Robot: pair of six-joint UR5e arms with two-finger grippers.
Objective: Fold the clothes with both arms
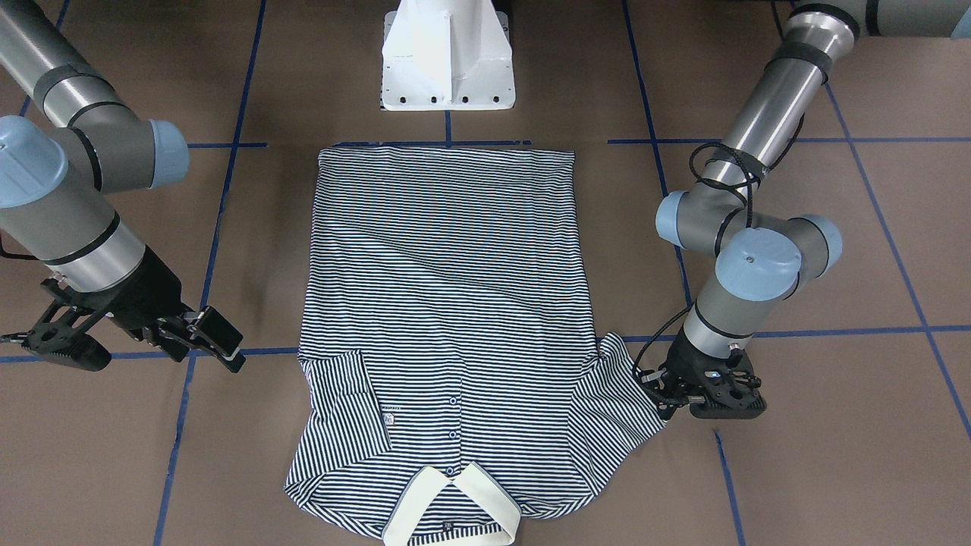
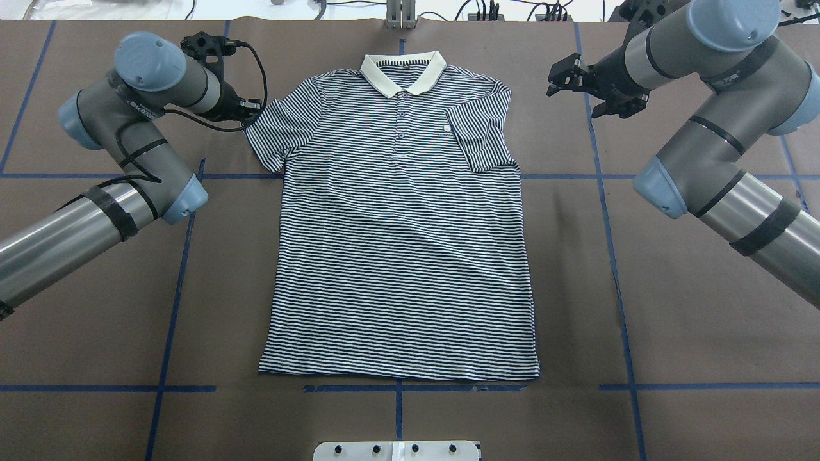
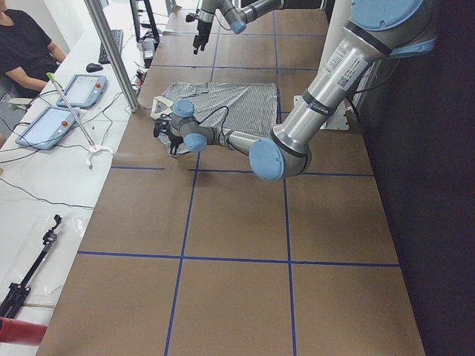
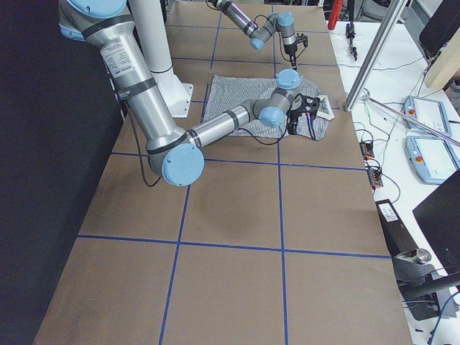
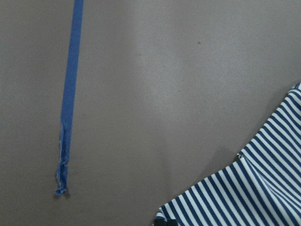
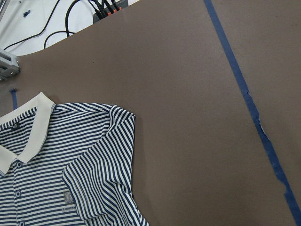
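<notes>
Nearest, base: the white pedestal base (image 2: 397,450) stands at the robot's edge of the brown surface (image 2: 83,358), near the shirt's hem but apart from it.
Hem: the bottom edge of the striped polo shirt (image 2: 397,243) lies straight, just beside a line of blue tape (image 2: 359,388), on the robot's side of the surface.
Body: the shirt lies front side up and spread flat at the middle of the surface. Shallow wrinkles cross its middle and the small buttons (image 2: 401,135) face up.
Outspread sleeve (image 2: 275,137): it lies flat on the surface, pointing out toward the robot's left.
Left tool (image 2: 251,115): it is low at the surface, right at the outer edge of the outspread sleeve. Its wrist view shows only the striped sleeve corner at the lower right. Its jaws are shut, gripping the sleeve's edge.
Folded sleeve (image 2: 477,137): it is turned inward over the chest on the robot's right, with its edge just beside the logo patch (image 2: 446,128).
Right tool (image 2: 586,89): the jaws are spread wide and hold nothing. It hangs above bare surface, off the shirt's right shoulder, clear of the cloth.
Collar (image 2: 402,70): cream, at the shirt's far end, lying between the two tools.
Far edge: cables (image 2: 487,8) lie beyond the surface.
</notes>
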